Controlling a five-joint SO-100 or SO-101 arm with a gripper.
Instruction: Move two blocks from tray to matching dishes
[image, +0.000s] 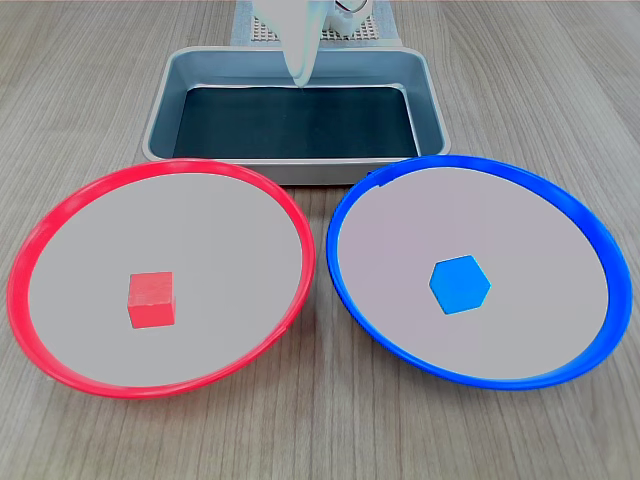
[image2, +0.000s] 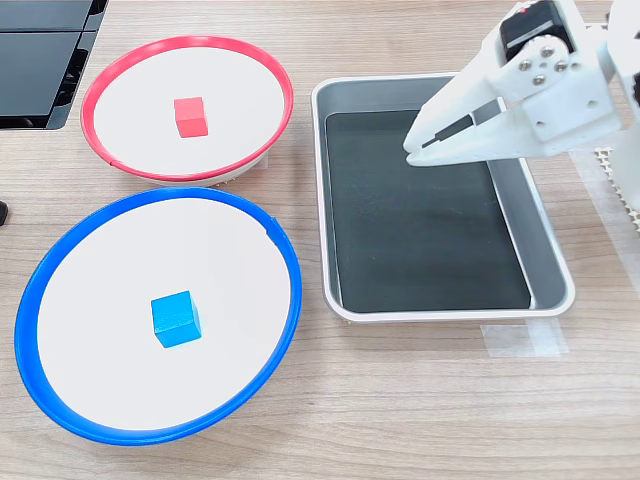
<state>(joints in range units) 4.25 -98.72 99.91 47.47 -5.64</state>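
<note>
Gripper (image2: 418, 146) white, jaws nearly pressed together with only a thin slit between them, pinching nothing, touching nothing, hanging over the tray (image2: 545, 262). Tray grey metal, black floor bare. Left to right in the first exterior view: red-rimmed dish (image: 40, 240) with the red block (image: 151, 299) sitting flat near its centre; blue-rimmed dish (image: 585, 215) just beside it, blue block (image: 461, 285) on its pale centre, turned corner-on. Tray behind both dishes. In the second exterior view the red block (image2: 190, 116) and blue block (image2: 176, 319) are each inside the matching rim.
</note>
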